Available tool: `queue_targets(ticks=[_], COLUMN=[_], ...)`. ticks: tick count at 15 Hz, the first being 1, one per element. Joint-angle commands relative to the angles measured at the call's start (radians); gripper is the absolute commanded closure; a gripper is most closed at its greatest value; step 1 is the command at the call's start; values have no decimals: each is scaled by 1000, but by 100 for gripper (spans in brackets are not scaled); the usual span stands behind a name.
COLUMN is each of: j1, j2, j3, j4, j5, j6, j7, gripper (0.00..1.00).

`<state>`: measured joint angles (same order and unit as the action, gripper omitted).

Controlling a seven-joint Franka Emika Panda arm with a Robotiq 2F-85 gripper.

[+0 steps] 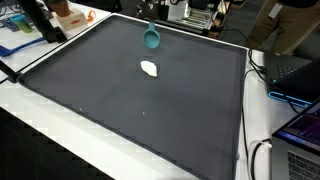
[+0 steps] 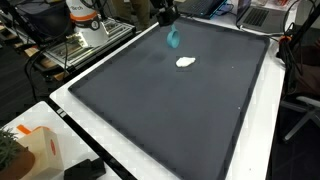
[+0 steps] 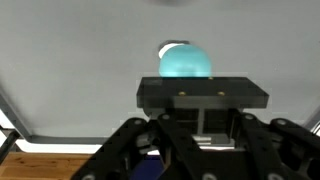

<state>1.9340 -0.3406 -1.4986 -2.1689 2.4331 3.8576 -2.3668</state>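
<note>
Teal scoop (image 1: 151, 39) hangs in the air over the far part of the dark mat (image 1: 120, 110), its upper end lost among the fingers (image 2: 166, 18), so its exact shape is hard to make out. In the wrist view only its rounded bowl (image 3: 186, 62) shows past the black gripper body. The fingers are clenched on the scoop's top. A white lump (image 1: 149, 68) lies on the mat just below, clear of both. The mat covers a white worktop (image 1: 40, 130).

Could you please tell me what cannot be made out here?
End effector: cropped by the top edge in both exterior views; in the wrist view its own housing hides the fingertips.
Teal object: wrist view, lower part behind the housing; kind unclear.
White lump: too small, both exterior views.
</note>
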Motion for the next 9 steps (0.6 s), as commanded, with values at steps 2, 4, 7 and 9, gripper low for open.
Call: queue_targets(ticks=[2, 4, 7, 9], j1=[13, 73, 144, 197], j2=[-81, -93, -127, -176], j3=[33, -27, -76, -108], j4=[-19, -29, -34, -32], j5=[-105, -171, -269, -314], j6=[36, 31, 38, 66], j7=[94, 143, 224, 255], gripper=[78, 78, 78, 78])
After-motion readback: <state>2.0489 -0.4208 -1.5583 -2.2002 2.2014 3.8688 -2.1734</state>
